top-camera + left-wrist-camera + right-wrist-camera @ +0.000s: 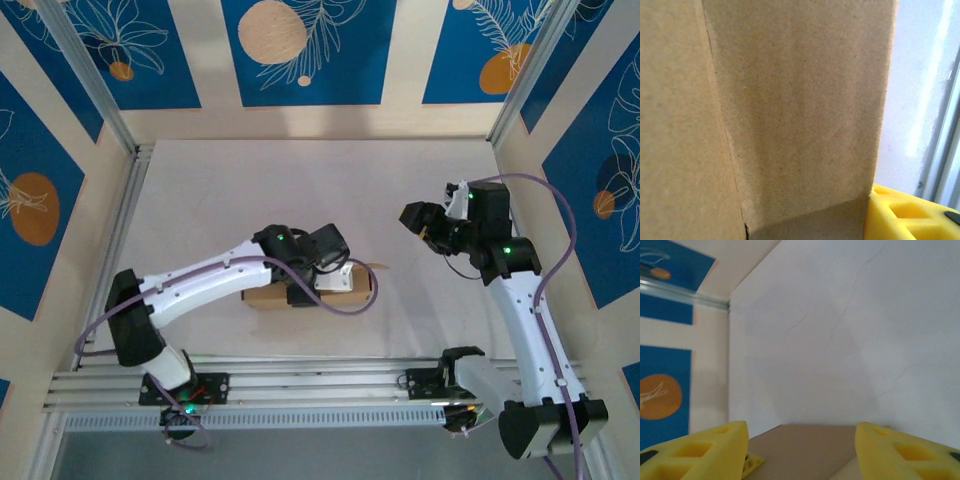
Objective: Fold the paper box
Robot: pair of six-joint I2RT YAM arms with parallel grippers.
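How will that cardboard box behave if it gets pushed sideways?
The cardboard box sits low and wide on the smooth table, so it would probably slide, not tip. In the left wrist view a fold line runs up its panel, so a flap may well bend before the whole box moves. Thin cardboard, so likely light.

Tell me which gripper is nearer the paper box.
Left. The left gripper is down at the paper box, right against its cardboard; the right gripper hangs apart from it, off to its right.
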